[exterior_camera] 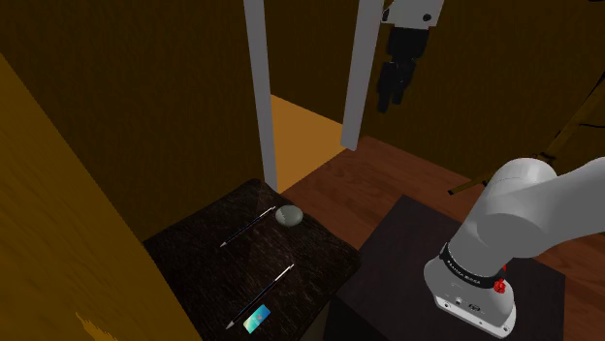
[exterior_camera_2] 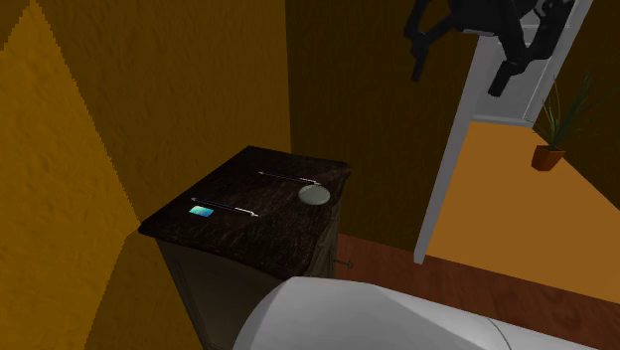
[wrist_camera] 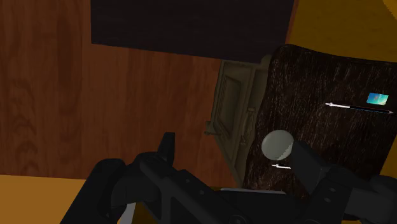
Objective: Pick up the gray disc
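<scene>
The claw was seen high above the table, well apart from everything on it, with its two black fingers spread wide. The gray disc was found lying flat on the dark table top, near the edge closest to the white door frame, just beside the tip of a thin pen. A second pen was laid further along the top, with a small blue-green card close beside it. In the wrist view the disc was seen beyond the fingers, near the table's corner above a cabinet front.
</scene>
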Robot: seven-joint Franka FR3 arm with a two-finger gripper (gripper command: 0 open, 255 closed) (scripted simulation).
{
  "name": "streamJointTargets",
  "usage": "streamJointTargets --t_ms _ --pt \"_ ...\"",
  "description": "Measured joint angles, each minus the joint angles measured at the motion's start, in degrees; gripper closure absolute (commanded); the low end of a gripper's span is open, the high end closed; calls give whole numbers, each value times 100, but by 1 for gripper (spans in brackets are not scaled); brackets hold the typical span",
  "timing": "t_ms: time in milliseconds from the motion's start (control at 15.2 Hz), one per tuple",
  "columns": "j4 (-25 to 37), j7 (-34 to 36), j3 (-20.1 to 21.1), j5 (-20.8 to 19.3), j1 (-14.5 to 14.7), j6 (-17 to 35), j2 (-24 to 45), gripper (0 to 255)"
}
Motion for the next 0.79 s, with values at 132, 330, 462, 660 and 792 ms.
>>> streamJointTargets --t_ms 132,330,462,660,792 --pt "-91 26 48 31 24 91 -18 0" --pt "-457 55 207 133 126 587 17 0" --pt "-758 103 361 231 222 1009 65 0" --pt "-1082 144 563 357 360 1591 191 0" --pt "-1281 164 705 444 458 2048 368 0"
